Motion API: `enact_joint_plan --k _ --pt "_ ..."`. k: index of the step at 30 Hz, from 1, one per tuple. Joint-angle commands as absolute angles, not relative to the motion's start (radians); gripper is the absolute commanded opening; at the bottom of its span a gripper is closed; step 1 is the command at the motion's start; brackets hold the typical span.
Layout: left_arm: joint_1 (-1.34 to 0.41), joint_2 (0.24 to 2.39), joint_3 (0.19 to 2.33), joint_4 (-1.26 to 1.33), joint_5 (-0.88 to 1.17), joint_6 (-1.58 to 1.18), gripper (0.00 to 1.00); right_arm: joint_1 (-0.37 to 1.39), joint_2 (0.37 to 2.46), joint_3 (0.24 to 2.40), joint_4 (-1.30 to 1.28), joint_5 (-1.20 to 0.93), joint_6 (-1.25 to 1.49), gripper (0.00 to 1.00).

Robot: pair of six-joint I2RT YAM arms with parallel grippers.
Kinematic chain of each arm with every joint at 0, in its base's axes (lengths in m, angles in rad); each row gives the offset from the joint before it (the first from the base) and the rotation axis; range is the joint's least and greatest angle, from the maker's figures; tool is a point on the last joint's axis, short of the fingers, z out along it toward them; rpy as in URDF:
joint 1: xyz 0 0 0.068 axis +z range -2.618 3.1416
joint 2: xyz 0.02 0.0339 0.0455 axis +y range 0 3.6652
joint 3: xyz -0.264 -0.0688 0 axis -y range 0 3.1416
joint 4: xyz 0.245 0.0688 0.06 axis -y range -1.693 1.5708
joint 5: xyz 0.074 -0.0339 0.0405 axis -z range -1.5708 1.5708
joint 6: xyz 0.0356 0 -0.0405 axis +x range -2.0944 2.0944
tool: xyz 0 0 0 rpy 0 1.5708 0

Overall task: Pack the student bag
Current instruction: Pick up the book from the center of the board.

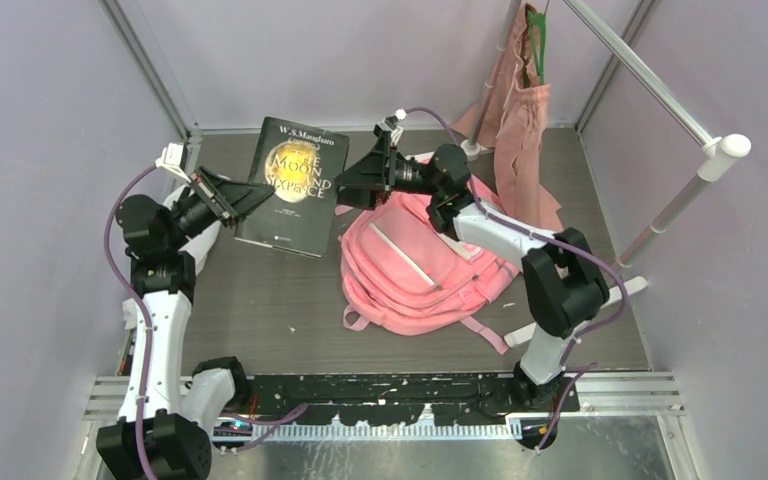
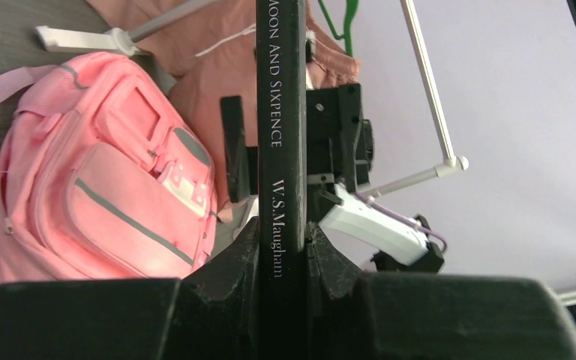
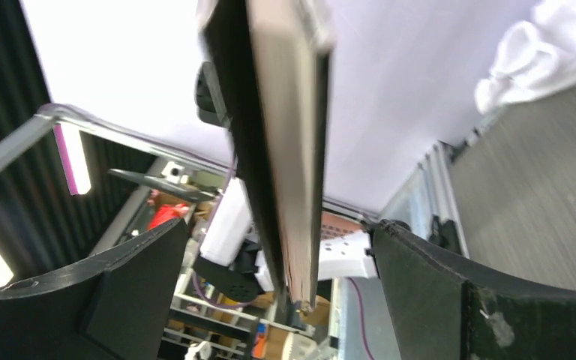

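At 10 o'clock on the table (image 1: 260, 310), the book (image 1: 295, 180) is being pinched at its spine by the left gripper (image 1: 243, 195). Its 3 o'clock edge is being straddled by the right gripper (image 1: 348, 178), spread wide and seemingly untouching. At 4 o'clock of the book, the bag (image 1: 410, 270) is being seen lying flat. It is judged soft, light and floppy, best taken by a strap or zip pull. No opening is being shown and its contents are hidden.

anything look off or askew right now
Nothing is spilled or damaged. The oddest thing is the book, held up at a tilt: the left gripper pinches only its spine, while the right gripper stands wide open around the opposite edge. The pink backpack lies flat, with no opening showing.
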State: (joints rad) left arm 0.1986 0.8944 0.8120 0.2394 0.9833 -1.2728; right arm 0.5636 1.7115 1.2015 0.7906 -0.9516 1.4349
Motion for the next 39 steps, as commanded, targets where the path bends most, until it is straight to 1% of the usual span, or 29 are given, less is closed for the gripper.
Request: enact_joint_plan --k 1,3,5,6,7,8,9,10,11,12,13,14,15,17,18,19,20,22,25,27,29,31,36,39 --pt "0.199 0.862 0.836 0.464 1.042 -1.367 0.00 0.582 1.824 1.258 1.327 -0.945 1.830 1.00" --pt "0.199 0.862 0.830 0.486 1.050 -1.386 0.00 0.601 1.850 1.286 1.353 -0.936 1.854 1.00" --pt "0.200 0.862 0.830 0.482 1.055 -1.388 0.00 0.619 1.850 1.298 1.319 -0.925 1.818 1.00" --pt "0.199 0.864 0.830 0.476 1.057 -1.386 0.00 0.627 1.842 1.300 1.290 -0.921 1.789 0.97" --pt "0.200 0.867 0.829 0.473 1.060 -1.386 0.00 0.636 1.832 1.301 1.243 -0.919 1.755 0.84" --pt "0.200 0.869 0.828 0.472 1.063 -1.386 0.00 0.639 1.823 1.305 1.190 -0.921 1.714 0.68" --pt "0.199 0.870 0.826 0.470 1.063 -1.382 0.00 0.642 1.813 1.307 1.131 -0.923 1.674 0.43" --pt "0.200 0.870 0.825 0.467 1.063 -1.368 0.00 0.641 1.803 1.306 1.073 -0.923 1.621 0.26" --pt "0.201 0.867 0.827 0.435 1.057 -1.344 0.00 0.641 1.792 1.302 1.024 -0.923 1.585 0.13" --pt "0.201 0.862 0.831 0.388 1.046 -1.314 0.00 0.641 1.779 1.298 0.986 -0.918 1.556 0.04" --pt "0.202 0.857 0.839 0.332 1.031 -1.276 0.09 0.641 1.769 1.291 0.949 -0.909 1.529 0.01" --pt "0.201 0.853 0.857 0.264 1.017 -1.239 0.26 0.639 1.755 1.284 0.908 -0.894 1.503 0.01" --pt "0.201 0.847 0.870 0.205 1.002 -1.199 0.46 0.635 1.736 1.272 0.862 -0.861 1.479 0.01" --pt "0.201 0.829 0.891 0.121 0.976 -1.143 0.76 0.619 1.685 1.230 0.795 -0.781 1.427 0.01" --pt "0.201 0.816 0.899 0.080 0.964 -1.115 0.87 0.613 1.657 1.214 0.732 -0.741 1.384 0.01" --pt "0.202 0.802 0.909 0.030 0.953 -1.088 0.95 0.608 1.631 1.212 0.658 -0.703 1.334 0.01" --pt "0.201 0.787 0.912 -0.010 0.940 -1.063 0.99 0.607 1.607 1.212 0.592 -0.660 1.288 0.01" --pt "0.201 0.746 0.893 -0.068 0.906 -1.050 1.00 0.607 1.559 1.204 0.496 -0.570 1.223 0.01" --pt "0.200 0.670 0.799 -0.015 0.843 -1.166 1.00 0.607 1.508 1.171 0.424 -0.436 1.186 0.01" --pt "0.193 0.637 0.671 0.169 0.803 -1.294 1.00 0.607 1.495 1.147 0.434 -0.371 1.198 0.01" --pt "0.175 0.613 0.562 0.368 0.736 -1.448 1.00 0.607 1.495 1.110 0.512 -0.343 1.243 0.01" --pt "0.159 0.585 0.449 0.492 0.672 -1.538 1.00 0.612 1.504 1.108 0.534 -0.336 1.259 0.01" --pt "0.140 0.556 0.428 0.492 0.648 -1.527 1.00 0.656 1.531 1.161 0.491 -0.314 1.231 0.01" --pt "0.130 0.571 0.451 0.438 0.671 -1.483 0.99 0.685 1.574 1.194 0.532 -0.296 1.249 0.01"
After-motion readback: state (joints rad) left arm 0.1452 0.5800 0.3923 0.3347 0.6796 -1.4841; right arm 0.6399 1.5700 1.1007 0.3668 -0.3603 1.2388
